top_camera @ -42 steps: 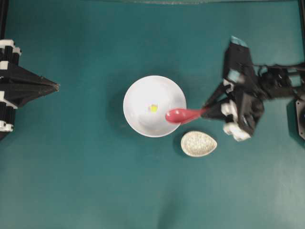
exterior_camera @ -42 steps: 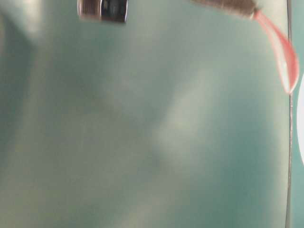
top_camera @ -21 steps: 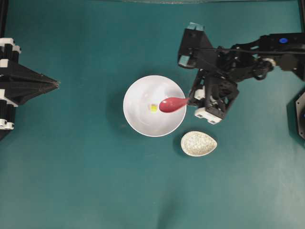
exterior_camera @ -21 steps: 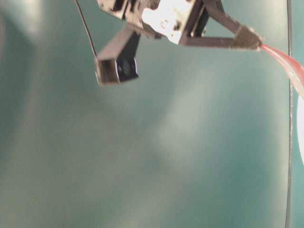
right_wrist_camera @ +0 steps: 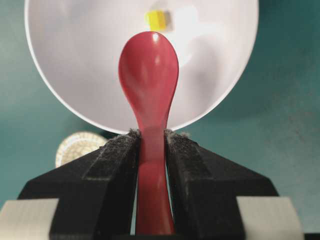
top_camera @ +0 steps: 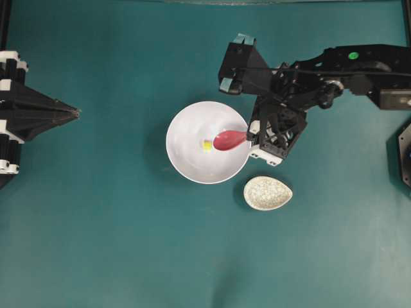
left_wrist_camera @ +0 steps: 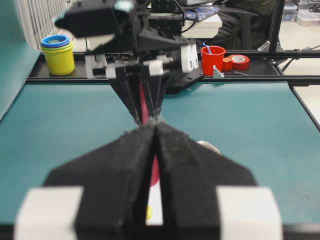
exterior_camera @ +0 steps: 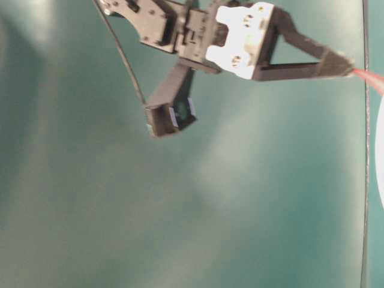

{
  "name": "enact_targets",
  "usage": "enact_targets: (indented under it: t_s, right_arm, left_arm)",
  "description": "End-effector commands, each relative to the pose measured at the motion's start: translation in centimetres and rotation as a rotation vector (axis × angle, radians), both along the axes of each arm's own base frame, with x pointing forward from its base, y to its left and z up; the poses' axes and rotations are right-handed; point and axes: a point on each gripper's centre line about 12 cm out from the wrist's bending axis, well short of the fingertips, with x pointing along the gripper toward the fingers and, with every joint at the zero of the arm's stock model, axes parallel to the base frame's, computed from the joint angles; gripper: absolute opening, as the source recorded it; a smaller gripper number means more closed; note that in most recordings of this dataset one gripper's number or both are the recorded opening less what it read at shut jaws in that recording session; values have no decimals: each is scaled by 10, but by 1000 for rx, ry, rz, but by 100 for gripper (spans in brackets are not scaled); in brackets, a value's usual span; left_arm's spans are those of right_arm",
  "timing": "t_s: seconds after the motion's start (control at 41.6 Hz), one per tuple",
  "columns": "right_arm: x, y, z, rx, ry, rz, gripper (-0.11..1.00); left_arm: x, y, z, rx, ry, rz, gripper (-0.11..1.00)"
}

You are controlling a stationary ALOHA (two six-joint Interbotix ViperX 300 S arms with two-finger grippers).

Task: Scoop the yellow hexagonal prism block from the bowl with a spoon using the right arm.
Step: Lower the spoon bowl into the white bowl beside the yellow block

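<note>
- The table (top_camera: 96,224) is covered in plain teal and carries all the dishes.
- The bowl (top_camera: 186,163) is large, round and plain white, sitting near the middle of the table, with its right rim just beside the right gripper (top_camera: 252,135).
- The right gripper is clenched on the spoon's handle, its two black padded fingers (right_wrist_camera: 112,165) pressing either side of it.
- The left gripper (top_camera: 76,115) sits at the table's left edge, well apart from the bowl, with its fingers pressed together on nothing.
- The small speckled beige dish (top_camera: 268,193) lies on the table just below and right of the bowl.
- The spoon (top_camera: 228,139) is glossy red-pink, with an oval scoop reaching over the bowl's interior from the right.
- The yellow hexagonal prism block (top_camera: 207,145) is a tiny bright yellow piece on the bowl's floor, just beyond the scoop's tip; whether they touch cannot be told.
</note>
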Motion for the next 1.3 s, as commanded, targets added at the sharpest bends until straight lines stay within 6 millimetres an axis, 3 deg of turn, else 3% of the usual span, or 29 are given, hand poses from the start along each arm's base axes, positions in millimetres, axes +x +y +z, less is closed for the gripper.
enact_targets:
  t_s: [0.0,0.673,1.274]
  right_arm:
    - [5,1,8,-4,-25,2,23]
    - [22,5,-15,-15,-37,4,23]
    - [45,3,-12,-63,-134,7,23]
  left_arm:
    - [2,1,5,5,-12,2,0]
    - [2,1,6,2,-14,3,0]
    - [1,1,7,0,-20,2,0]
